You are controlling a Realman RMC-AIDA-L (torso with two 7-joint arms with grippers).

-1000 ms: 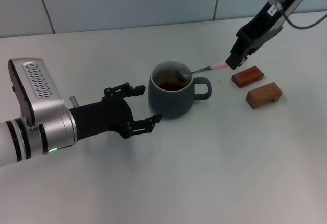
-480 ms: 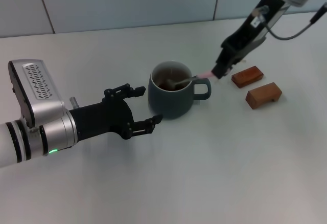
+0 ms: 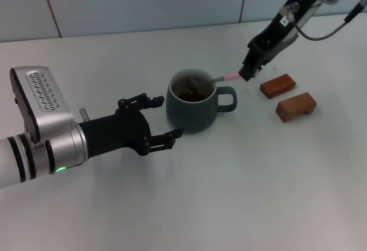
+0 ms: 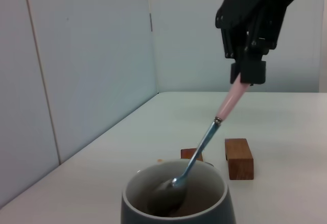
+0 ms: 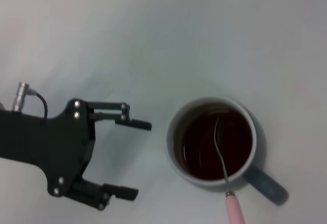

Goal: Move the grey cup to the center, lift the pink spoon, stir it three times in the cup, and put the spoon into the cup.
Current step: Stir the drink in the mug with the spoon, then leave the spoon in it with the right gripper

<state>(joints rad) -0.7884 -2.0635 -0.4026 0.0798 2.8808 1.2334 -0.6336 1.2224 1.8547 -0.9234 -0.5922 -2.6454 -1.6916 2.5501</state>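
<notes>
1 grey cup (image 3: pixel 194 103) | 1 pink spoon (image 3: pixel 221 78) pinched by right tool (image 3: pixel 248 71) | left tool (image 3: pixel 153 120) spread | 2 wooden blocks (image 3: pixel 278 85)

Pink spoon (image 5: pixel 228 188): handle end cut off by right wrist frame edge; the handle's tip is hidden in the right gripper (image 3: pixel 248 73).
Grey cup (image 4: pixel 175 203): lower body cut off in left wrist view.
Farther wooden block (image 4: pixel 191 154): mostly hidden behind cup rim.
Left arm (image 3: pixel 34 142): cut off at head view edge.

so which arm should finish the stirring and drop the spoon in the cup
Right. The right gripper already holds the spoon by its pink end, with the bowl inside the cup. The left gripper sits open beside the cup, holding nothing.
</notes>
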